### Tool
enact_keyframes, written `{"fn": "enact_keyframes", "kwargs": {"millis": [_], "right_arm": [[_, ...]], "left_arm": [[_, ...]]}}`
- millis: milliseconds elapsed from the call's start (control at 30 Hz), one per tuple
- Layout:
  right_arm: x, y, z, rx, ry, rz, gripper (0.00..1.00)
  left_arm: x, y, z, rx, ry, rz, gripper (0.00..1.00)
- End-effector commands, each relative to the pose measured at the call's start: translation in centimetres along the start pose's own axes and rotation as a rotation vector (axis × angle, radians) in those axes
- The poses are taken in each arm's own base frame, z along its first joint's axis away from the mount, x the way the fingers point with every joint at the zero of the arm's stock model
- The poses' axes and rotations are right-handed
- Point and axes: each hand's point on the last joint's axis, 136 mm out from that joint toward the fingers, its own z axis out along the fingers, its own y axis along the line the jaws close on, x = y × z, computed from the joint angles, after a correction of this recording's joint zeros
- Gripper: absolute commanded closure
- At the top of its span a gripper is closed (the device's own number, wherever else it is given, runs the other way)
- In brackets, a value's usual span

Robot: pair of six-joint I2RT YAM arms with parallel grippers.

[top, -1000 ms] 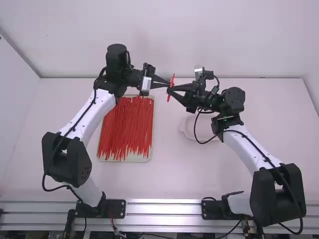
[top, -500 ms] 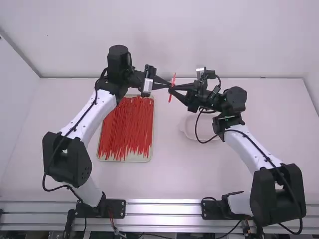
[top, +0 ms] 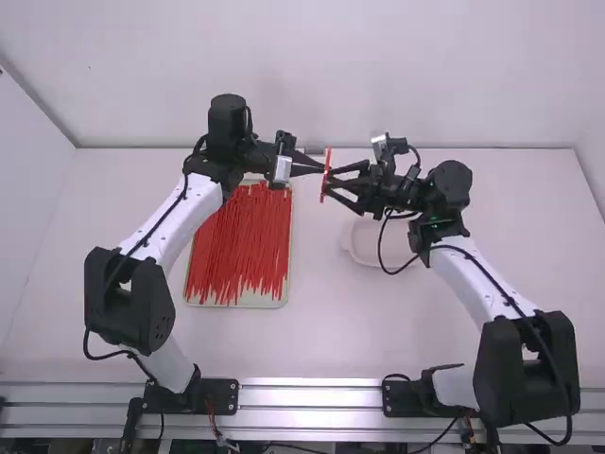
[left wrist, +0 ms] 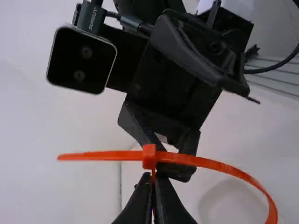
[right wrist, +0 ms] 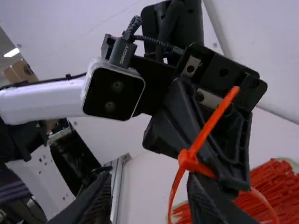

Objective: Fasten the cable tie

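Your left gripper [left wrist: 152,181] is holding the red plastic cable tie [left wrist: 196,161] up in the air. Its jaws are pinching shut on the tie right under the small square head, so the head is sitting just past the jaw tips. The strap is running out of both sides of the head: a short straight end on one side, and a long run on the other that is curving back down in a loop.

Your right gripper [right wrist: 150,186] is facing the left one nose to nose, close in. Its jaws are partly open and still opening, one on each side of the hanging strap, and gripping nothing. One jaw tip is sitting right behind the strap beside the head; you can't tell whether it is touching.

On the white table [top: 529,208] below the grippers, a beige flat tray [top: 236,305] of loose red ties is lying on the left jaws' side. A white shallow bowl [top: 354,248] is sitting on the right jaws' side.
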Motion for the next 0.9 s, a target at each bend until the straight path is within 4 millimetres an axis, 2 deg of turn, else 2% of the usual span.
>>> {"fn": "enact_keyframes", "kwargs": {"millis": [0,233,567,700,867], "right_arm": [[-1.2,-0.1,-0.6,0.013,-0.013,-0.036,0.51],[-1.4,0.1,-0.8,0.007,-0.012,-0.018,0.47],[-2.3,-1.2,-2.7,0.065,-0.045,0.007,0.43],[-2.4,-1.1,-2.3,0.064,-0.053,0.006,0.43],[-2.8,0.3,-1.3,0.021,-0.061,-0.016,0.42]], "left_arm": [[-1.8,-0.9,0.1,0.054,-0.083,0.013,0.98],[-2.0,-1.1,0.1,0.063,-0.095,0.009,0.98],[-2.1,-1.3,0.5,0.072,-0.101,-0.015,0.98],[-2.0,-1.3,0.8,0.07,-0.094,-0.016,0.98],[-2.0,-1.3,0.8,0.07,-0.095,-0.016,0.98]]}}
